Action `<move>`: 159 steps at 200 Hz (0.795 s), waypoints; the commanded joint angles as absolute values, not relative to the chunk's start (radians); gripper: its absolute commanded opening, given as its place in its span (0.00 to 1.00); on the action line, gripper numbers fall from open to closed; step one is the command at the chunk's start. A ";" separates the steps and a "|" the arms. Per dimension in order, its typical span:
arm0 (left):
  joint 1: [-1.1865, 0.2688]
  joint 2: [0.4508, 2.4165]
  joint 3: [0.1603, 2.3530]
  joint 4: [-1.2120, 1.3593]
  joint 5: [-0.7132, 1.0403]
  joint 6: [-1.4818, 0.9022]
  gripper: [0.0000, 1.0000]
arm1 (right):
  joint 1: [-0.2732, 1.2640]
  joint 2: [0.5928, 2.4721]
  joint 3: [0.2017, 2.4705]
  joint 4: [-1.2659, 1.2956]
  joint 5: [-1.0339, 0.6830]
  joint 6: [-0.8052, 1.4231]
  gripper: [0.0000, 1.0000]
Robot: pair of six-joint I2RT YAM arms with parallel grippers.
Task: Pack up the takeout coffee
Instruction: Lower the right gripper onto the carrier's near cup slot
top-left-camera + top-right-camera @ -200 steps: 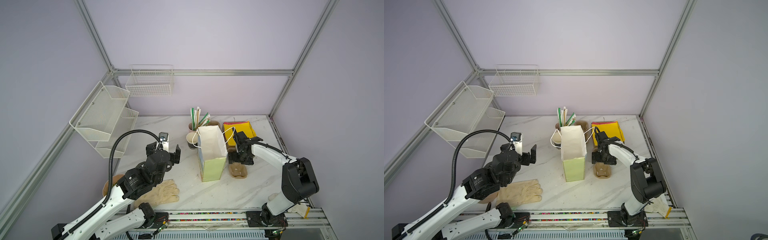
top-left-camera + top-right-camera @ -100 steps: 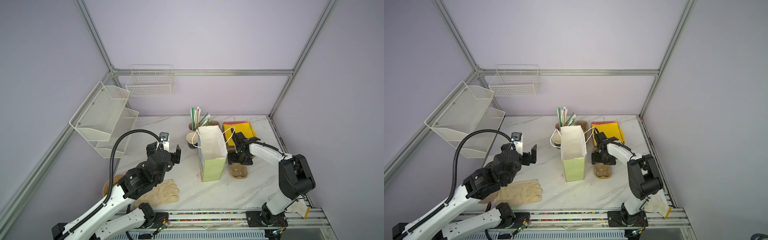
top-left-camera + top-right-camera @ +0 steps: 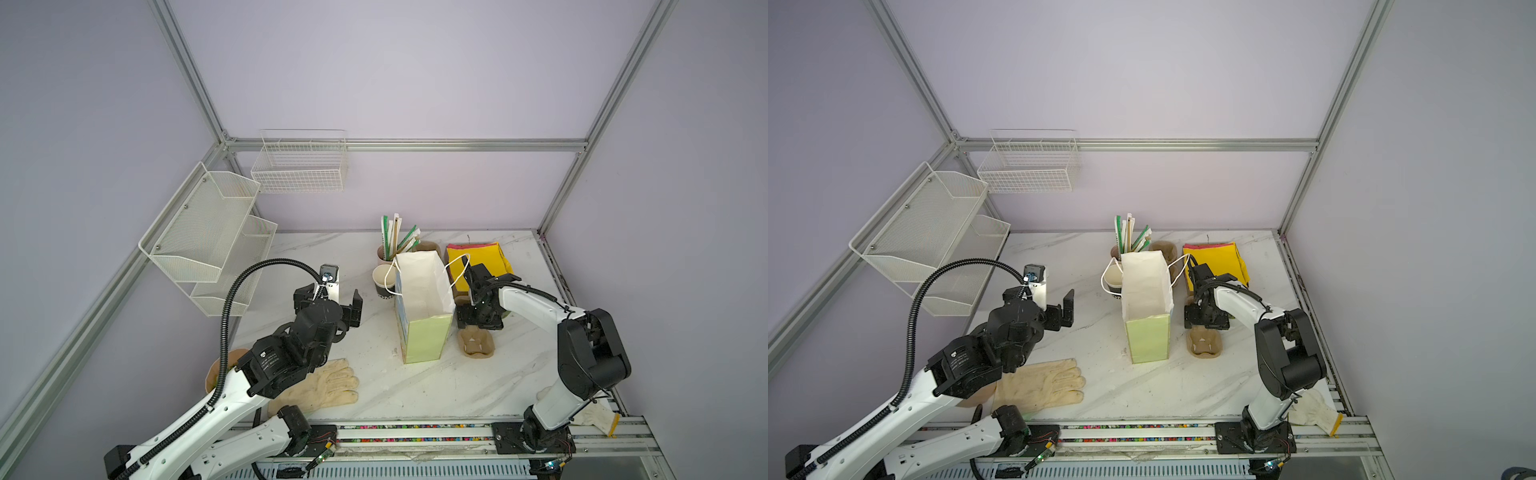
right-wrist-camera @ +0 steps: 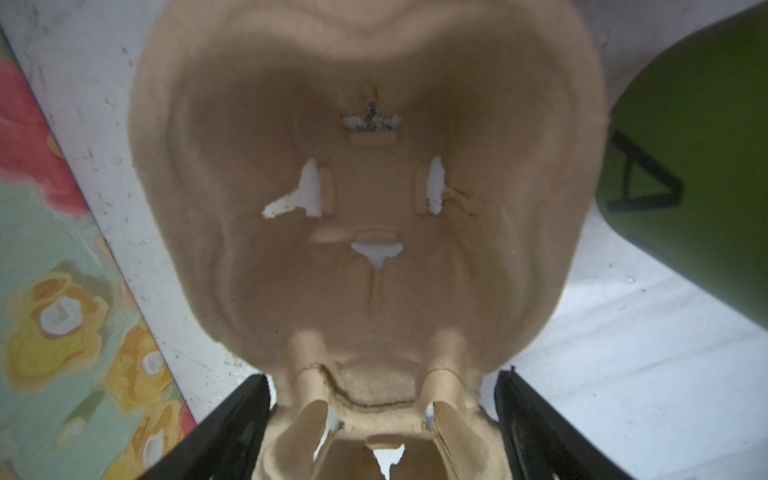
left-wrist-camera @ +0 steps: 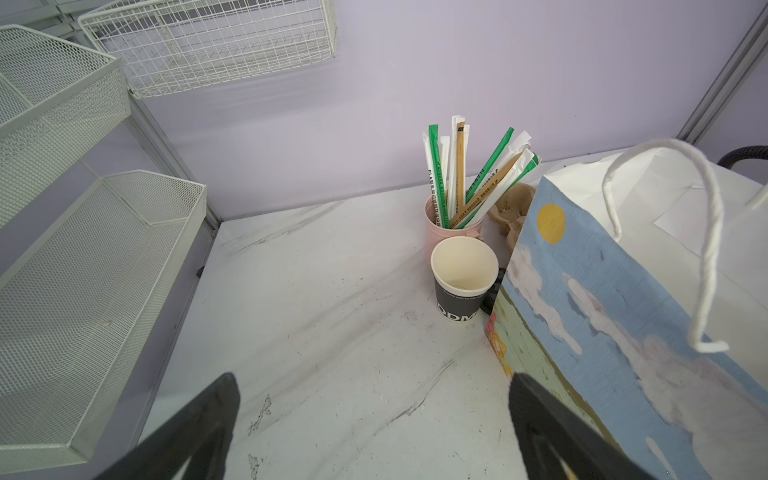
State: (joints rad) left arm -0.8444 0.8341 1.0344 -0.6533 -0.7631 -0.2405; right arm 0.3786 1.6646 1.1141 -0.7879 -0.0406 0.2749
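Report from my remote station. The left gripper hangs above the table, well apart from the paper bag. Its 2 fingers are spread wide with nothing between them, as the left wrist view confirms. The bag stands upright and open-topped near the middle of the table. The right gripper is low on the far side of the bag, directly over the brown pulp cup carrier. In the right wrist view its 2 black fingers stand apart on either side of the carrier's narrow waist, with thin slivers of table showing at each side, so I judge the jaws spread and not yet clamped. The takeout coffee shows only as a green cup wall with a black mark, standing on the table just beside the carrier, on the side away from the bag. In both top views the right arm appears to cover it, and I cannot pick it out there.
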 commanded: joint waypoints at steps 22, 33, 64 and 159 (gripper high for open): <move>-0.841 0.830 1.010 -0.641 -0.771 -0.219 1.00 | 0.389 1.639 1.124 -0.786 -0.022 0.266 0.88; -0.841 0.828 1.010 -0.640 -0.771 -0.219 1.00 | 0.389 1.638 1.123 -0.785 -0.025 0.265 0.89; -0.841 0.828 1.009 -0.642 -0.771 -0.220 1.00 | 0.395 1.655 1.129 -0.788 -0.023 0.265 0.88; -0.841 0.831 1.011 -0.644 -0.764 -0.219 1.00 | 0.405 1.631 1.117 -0.782 0.000 0.271 0.80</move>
